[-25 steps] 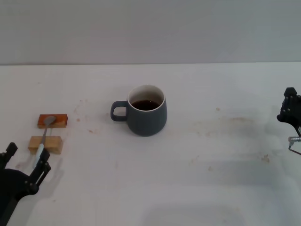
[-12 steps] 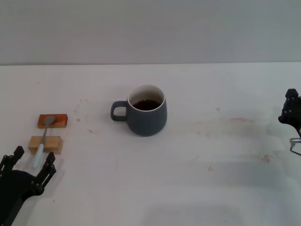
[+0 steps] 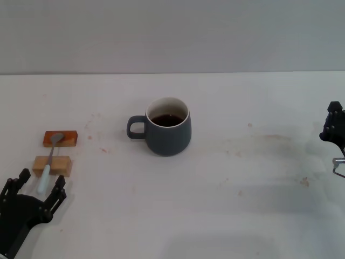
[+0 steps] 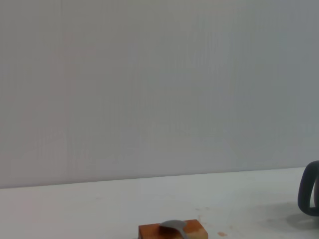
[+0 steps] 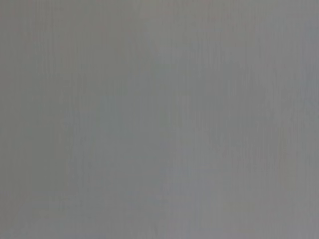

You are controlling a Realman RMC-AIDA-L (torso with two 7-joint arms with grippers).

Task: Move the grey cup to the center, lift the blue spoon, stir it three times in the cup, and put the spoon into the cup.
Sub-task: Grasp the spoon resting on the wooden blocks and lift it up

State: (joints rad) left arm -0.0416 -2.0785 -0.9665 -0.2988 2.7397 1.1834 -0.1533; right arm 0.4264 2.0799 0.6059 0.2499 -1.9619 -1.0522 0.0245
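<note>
Backed off and spread open, left gripper (image 3: pixel 38 186) sits around end of blue spoon (image 3: pixel 48 162) handle.

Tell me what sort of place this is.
Probably a robot test bench, not a kitchen: a bare white table against a blank wall, holding only the grey cup and the blue spoon propped on two wooden blocks.

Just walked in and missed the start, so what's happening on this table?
Nothing is held yet. The grey cup with dark liquid stands mid-table. The blue spoon lies across two wooden blocks on the robot's left. The left claw sits open around the spoon's handle end. The right claw is parked at the table's right edge.
</note>
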